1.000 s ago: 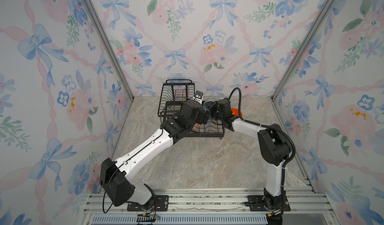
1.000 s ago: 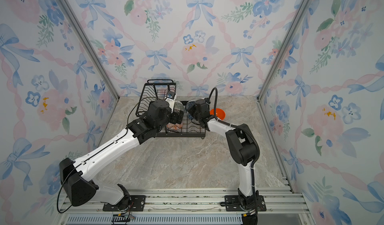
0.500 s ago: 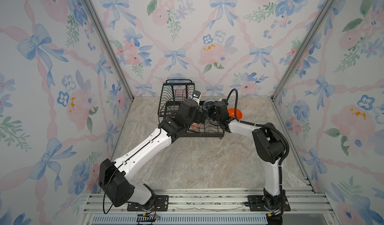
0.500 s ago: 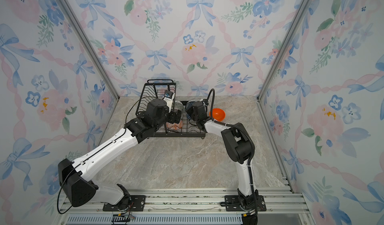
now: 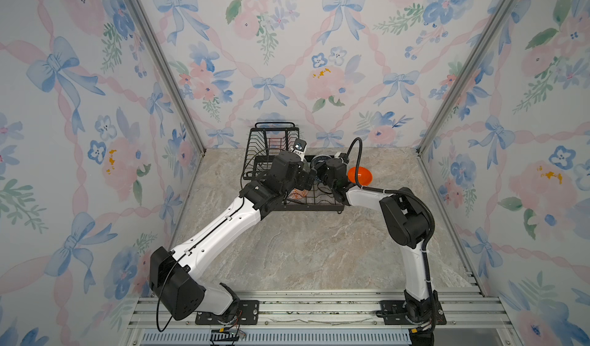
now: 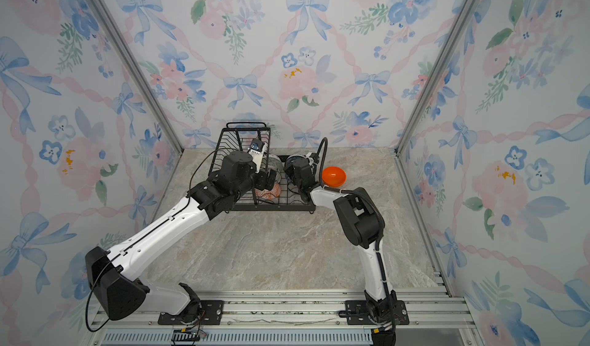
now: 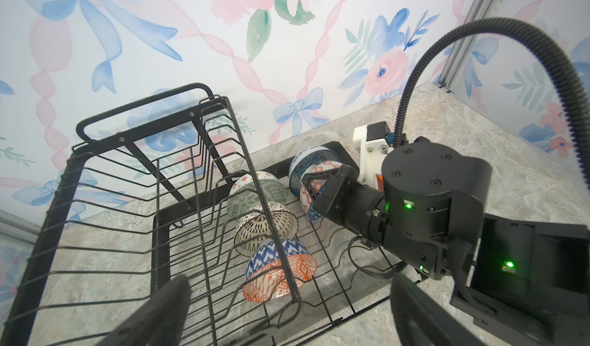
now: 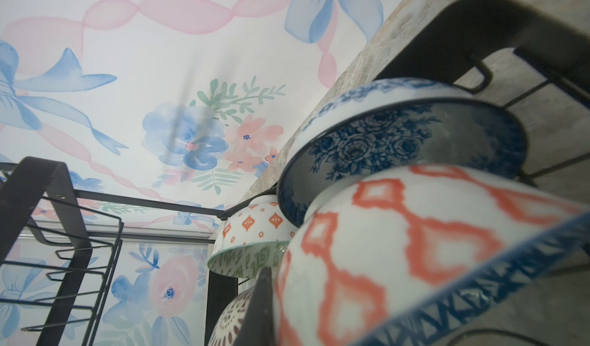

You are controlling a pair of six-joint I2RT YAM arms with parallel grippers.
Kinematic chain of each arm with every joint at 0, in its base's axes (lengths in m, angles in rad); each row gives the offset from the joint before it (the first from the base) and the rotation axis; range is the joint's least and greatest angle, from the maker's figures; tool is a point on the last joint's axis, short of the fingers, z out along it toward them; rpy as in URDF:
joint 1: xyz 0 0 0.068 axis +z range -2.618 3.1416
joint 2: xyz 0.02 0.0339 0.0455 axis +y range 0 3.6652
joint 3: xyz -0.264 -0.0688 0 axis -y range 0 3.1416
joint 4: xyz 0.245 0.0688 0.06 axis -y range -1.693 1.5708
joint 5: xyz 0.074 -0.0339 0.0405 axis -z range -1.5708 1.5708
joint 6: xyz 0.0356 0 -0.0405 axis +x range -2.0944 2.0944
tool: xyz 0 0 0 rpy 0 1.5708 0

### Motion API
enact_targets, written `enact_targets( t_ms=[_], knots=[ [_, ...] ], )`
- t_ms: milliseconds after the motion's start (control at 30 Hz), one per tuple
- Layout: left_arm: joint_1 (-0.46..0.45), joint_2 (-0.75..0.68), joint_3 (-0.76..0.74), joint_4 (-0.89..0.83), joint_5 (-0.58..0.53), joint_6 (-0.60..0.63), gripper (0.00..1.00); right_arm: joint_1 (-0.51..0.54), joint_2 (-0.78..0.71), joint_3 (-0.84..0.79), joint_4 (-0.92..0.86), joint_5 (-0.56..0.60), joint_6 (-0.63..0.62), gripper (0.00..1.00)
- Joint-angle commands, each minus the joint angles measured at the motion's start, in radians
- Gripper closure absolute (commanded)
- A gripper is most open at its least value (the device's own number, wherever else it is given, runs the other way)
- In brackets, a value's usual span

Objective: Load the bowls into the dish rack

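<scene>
Marble tabletop (image 5: 303, 248), floral walls. The orange-and-white bowl (image 8: 415, 248) is tilted on edge over the lower tray of the dish rack (image 5: 313, 207), close against the blue-and-white floral bowl (image 8: 383, 143). Your right gripper (image 7: 311, 194) pinches its rim, likely to seat it upright in a slot. The grey-green bowl (image 7: 255, 194), brown-lattice bowl (image 7: 265, 229) and blue geometric bowl (image 7: 281, 271) stand in a row alongside. Your left gripper (image 7: 289, 296) hangs over that row, fingers spread and empty, probably ready to steady. The plain orange bowl (image 5: 360, 175) sits on the table beside the rack: not yet loaded.
</scene>
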State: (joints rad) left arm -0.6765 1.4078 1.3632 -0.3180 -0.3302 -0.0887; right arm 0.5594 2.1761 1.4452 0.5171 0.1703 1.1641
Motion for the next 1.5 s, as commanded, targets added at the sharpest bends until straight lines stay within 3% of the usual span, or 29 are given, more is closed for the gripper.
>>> enact_targets(
  t_ms=[0, 567, 1000, 1467],
  knots=[
    [0.012, -0.032, 0.001, -0.03, 0.017, 0.031, 0.02, 0.025, 0.019, 0.045, 0.08, 0.056, 0.004, 1.0],
    [0.046, -0.058, -0.031, -0.039, 0.064, 0.031, 0.02, 0.072, -0.011, -0.03, 0.03, 0.191, 0.033, 1.0],
    [0.048, -0.081, -0.055, -0.041, 0.059, 0.027, 0.02, 0.082, -0.032, -0.037, -0.13, 0.236, 0.099, 0.99],
    [0.049, -0.091, -0.068, -0.039, 0.054, 0.025, 0.02, 0.091, -0.05, -0.039, -0.267, 0.262, 0.152, 0.87]
  ],
)
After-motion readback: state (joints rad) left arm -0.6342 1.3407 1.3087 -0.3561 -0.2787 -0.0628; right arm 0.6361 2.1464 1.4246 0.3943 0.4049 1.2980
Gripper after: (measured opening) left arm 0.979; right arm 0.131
